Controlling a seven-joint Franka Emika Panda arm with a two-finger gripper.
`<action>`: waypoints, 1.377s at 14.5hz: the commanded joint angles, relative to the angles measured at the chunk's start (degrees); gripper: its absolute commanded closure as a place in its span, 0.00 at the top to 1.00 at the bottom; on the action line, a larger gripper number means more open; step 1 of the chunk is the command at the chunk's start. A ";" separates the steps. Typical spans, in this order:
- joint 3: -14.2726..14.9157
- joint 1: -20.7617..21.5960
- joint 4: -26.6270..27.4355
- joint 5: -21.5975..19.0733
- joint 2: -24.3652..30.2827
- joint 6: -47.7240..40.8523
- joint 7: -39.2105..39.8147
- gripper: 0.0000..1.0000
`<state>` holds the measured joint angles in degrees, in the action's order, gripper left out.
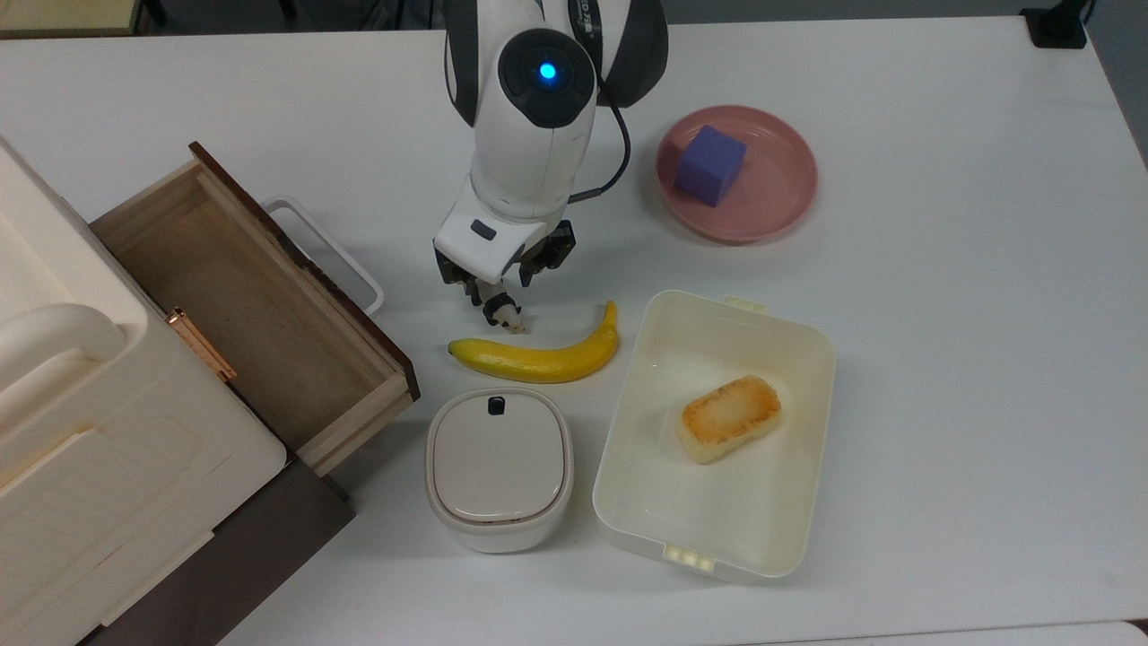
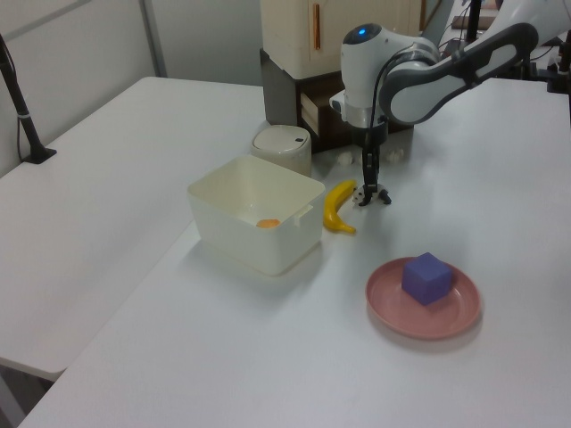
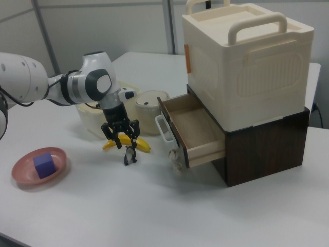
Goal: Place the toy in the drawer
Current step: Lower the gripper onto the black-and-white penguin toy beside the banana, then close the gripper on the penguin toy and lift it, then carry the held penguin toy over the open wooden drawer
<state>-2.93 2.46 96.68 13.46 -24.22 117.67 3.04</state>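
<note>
Right view shows the end effector (image 3: 121, 138) hanging fingers-down directly over the toy (image 3: 129, 155), its two fingers spread apart with nothing between them. In the top view the end effector (image 1: 496, 289) covers most of the toy (image 1: 503, 316), so that just its lower part peeks out beneath the wrist. The toy lies on the white bench (image 1: 942, 359), just above the banana (image 1: 538, 356) in the top view and near it but not touching.

To the top view's left stands the drawer (image 1: 260, 314), pulled well out of the dark brown unit under the cream box, its light-wood floor bare and its white loop handle (image 1: 327, 253) facing the toy. Below the banana sits a lidded round container (image 1: 499, 467), and beside it the cream tub (image 1: 628, 431) holding a browned bread-like piece (image 1: 728, 418). Farther off, a purple cube (image 1: 709, 165) rests on a pink plate (image 1: 789, 193).

Judging progress: the drawer is already open, so that part needs no work. The toy is not yet gripped. What remains is closing on it, lifting, carrying it across to the drawer and letting go inside.
</note>
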 commanded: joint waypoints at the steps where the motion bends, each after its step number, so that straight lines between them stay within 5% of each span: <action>1: 0.38 0.53 0.09 1.92 -1.17 3.26 0.47 0.63; 7: 0.38 0.62 0.88 3.51 -2.06 3.53 0.47 0.57; 8: 0.38 0.62 0.88 3.51 -1.97 3.45 0.47 0.48; 10: 0.38 0.62 0.71 2.90 -1.36 2.84 0.47 0.01; 13: 0.56 -0.09 -0.69 1.84 3.46 -4.34 5.88 0.00; 15: 1.35 -0.17 -2.44 -2.71 6.37 -9.19 11.43 0.00; 18: 4.59 -0.88 -11.56 -8.78 7.61 -18.14 17.76 0.00; 20: 7.66 -1.05 -15.89 -9.33 7.53 -18.97 21.90 0.00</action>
<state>0.61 1.52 87.41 6.77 -17.06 102.45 18.18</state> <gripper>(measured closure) 0.634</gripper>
